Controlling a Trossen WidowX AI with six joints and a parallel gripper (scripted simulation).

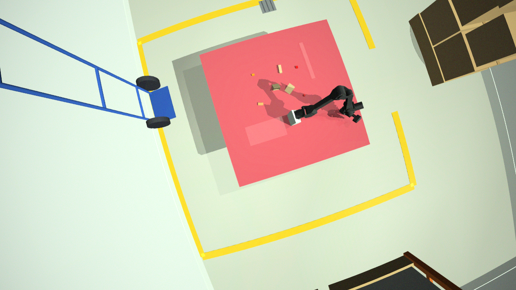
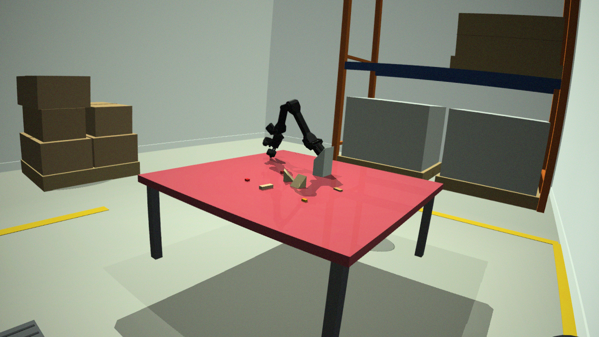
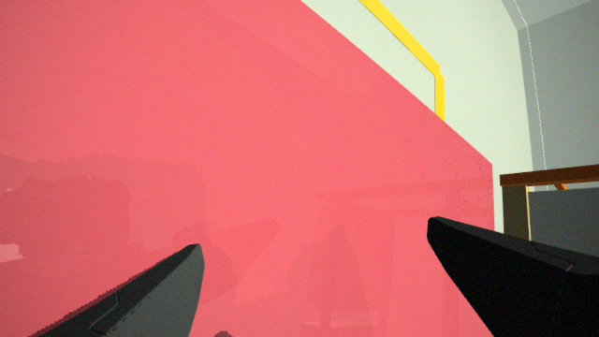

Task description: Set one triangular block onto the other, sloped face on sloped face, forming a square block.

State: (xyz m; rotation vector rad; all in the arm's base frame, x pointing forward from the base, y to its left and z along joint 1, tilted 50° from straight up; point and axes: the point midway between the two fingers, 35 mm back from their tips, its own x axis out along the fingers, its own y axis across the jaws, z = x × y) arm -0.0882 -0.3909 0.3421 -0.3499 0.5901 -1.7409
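Two tan triangular blocks stand apart on the red table (image 1: 252, 162) (image 2: 200, 186). One block (image 1: 275, 86) (image 2: 298, 181) is nearer the orange piece, its sloped face visible in the exterior view. The other block (image 1: 289, 88) (image 2: 287, 176) is nearer the arm's elbow side and shows a triangular end in the exterior view. Neither is on the other. My gripper (image 3: 318, 241) is open and empty, with its fingers wide apart in the wrist view. It is well away from both blocks, over the table's far side in the exterior view. No block shows in the wrist view.
A grey pedestal (image 1: 292, 118) (image 2: 322, 165) carries the arm. A long tan piece (image 1: 279, 69) (image 2: 266, 186), an orange piece (image 1: 252, 74) (image 2: 304, 200), a small tan piece (image 1: 260, 103) (image 2: 338, 189) and two red pieces (image 1: 296, 67) (image 1: 304, 95) lie around the blocks.
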